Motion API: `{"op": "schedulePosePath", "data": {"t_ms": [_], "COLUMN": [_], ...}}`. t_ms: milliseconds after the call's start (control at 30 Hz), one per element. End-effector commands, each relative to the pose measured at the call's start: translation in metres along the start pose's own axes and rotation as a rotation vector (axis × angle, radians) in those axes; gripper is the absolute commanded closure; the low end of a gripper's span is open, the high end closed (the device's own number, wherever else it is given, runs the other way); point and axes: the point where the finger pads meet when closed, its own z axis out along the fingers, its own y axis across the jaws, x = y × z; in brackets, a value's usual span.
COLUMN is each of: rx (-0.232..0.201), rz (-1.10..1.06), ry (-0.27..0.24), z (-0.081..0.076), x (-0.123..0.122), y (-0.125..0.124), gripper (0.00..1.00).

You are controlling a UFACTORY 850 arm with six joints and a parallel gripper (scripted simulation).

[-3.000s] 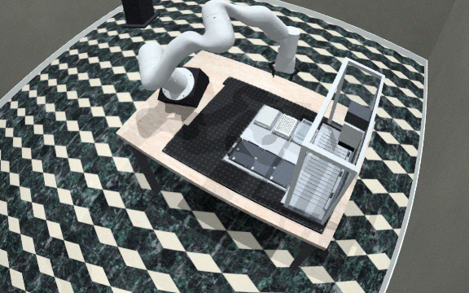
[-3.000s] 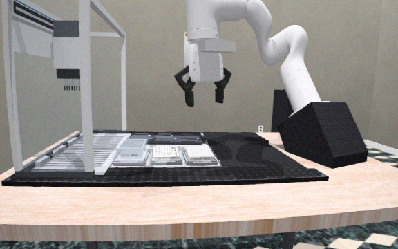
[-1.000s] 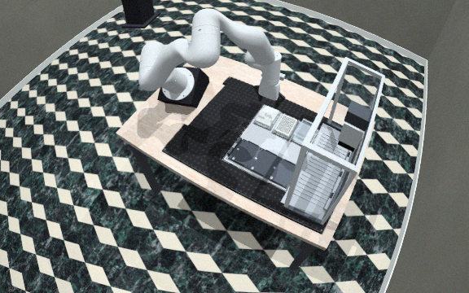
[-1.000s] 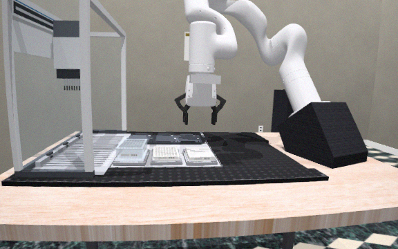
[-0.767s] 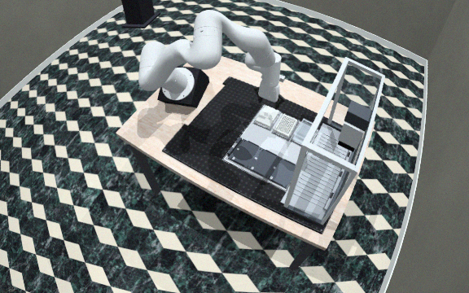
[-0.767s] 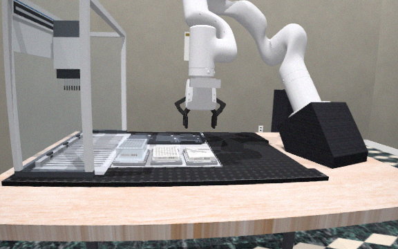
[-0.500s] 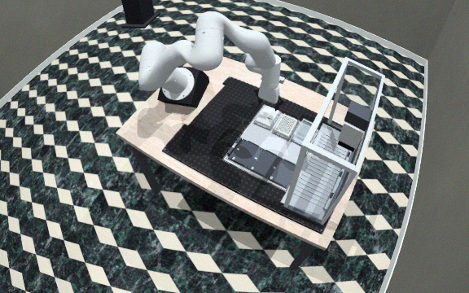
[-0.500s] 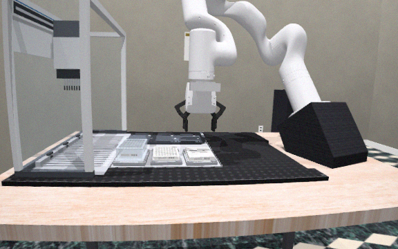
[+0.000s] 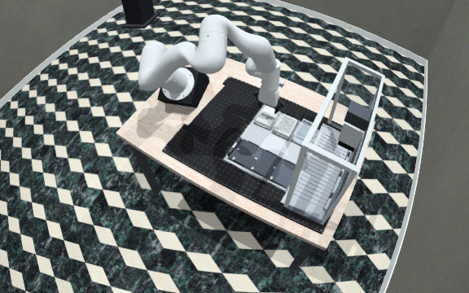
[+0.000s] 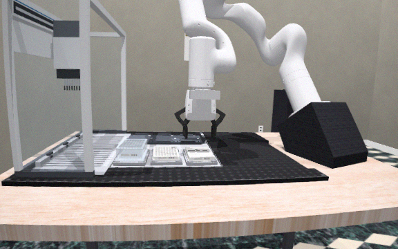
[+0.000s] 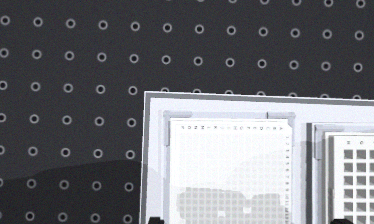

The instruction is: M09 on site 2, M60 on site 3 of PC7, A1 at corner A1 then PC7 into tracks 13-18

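My pincer (image 10: 200,133) stands spread to its widest and grips nothing; it points straight down over the nearest nest, because M60 (image 11: 230,165), the 384-well plate, lies directly beneath me, flat inside the grey locators of its nest; I judge that I am coming in for this plate first. In the wrist view my two fingertips peep in at the lower edge, one beyond each long side of the plate, so the wide spread is there to straddle it before closing.

Just beside M60, further along the row from me, sits M06 (image 11: 363,175), the 96-well plate with its coarser grid; it must keep its nest, so I have to stay clear of it. Past that, furthest from me, is M09 (image 10: 132,148), the deep-well block, taller than its neighbours.

PC7 (image 9: 259,160), the plate carrier, lies loose on the apron to one side of me, across the pale strip from the nests, its three dark sites bare; its far end points towards the instrument frame (image 9: 334,95) and the loading rails (image 9: 320,179). All of this rests on the black perforated board (image 11: 68,75) on the worktop (image 10: 185,211).
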Motion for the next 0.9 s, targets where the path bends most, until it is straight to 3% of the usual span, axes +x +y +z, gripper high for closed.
{"op": "schedulePosePath", "data": {"t_ms": [0,467,867], "rx": [-0.002,-0.002,-0.002], "rz": [0.001,0.001,0.001], "ry": [0.001,0.001,0.001], "z": [0.002,0.025,0.032], "x": [0.000,0.000,0.000], "y": [0.001,0.001,0.001], "gripper": [0.00,0.00,0.00]}}
